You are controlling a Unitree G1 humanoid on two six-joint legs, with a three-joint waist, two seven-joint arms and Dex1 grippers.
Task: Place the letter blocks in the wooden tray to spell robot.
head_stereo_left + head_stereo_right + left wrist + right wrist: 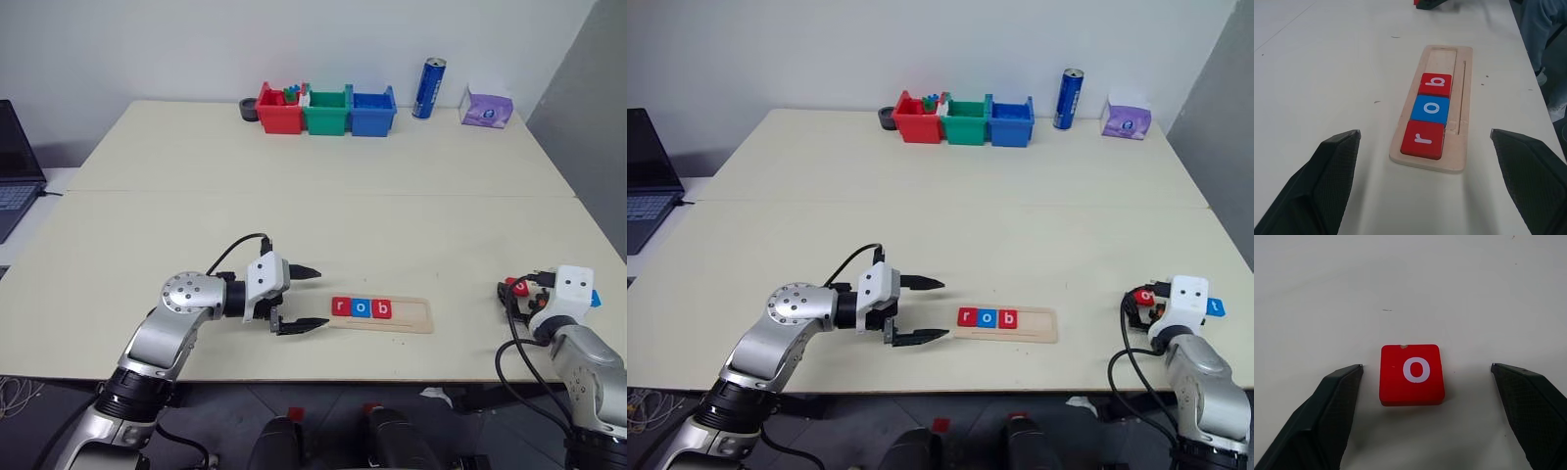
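While three letter blocks (1429, 107) fill the wooden tray (1462, 103), both end effectors gape wide, empty.

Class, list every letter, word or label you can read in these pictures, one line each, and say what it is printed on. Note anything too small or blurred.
"r": red letter block, nearest slot of the wooden tray.
"o": blue letter block, second slot.
"b": red letter block, third slot.
"o": red letter block on the table, between the open right pincer's fingers.
"t": blue letter block beside the right wrist.
Blue can: print too small to read.
Purple packet: print too small to read.
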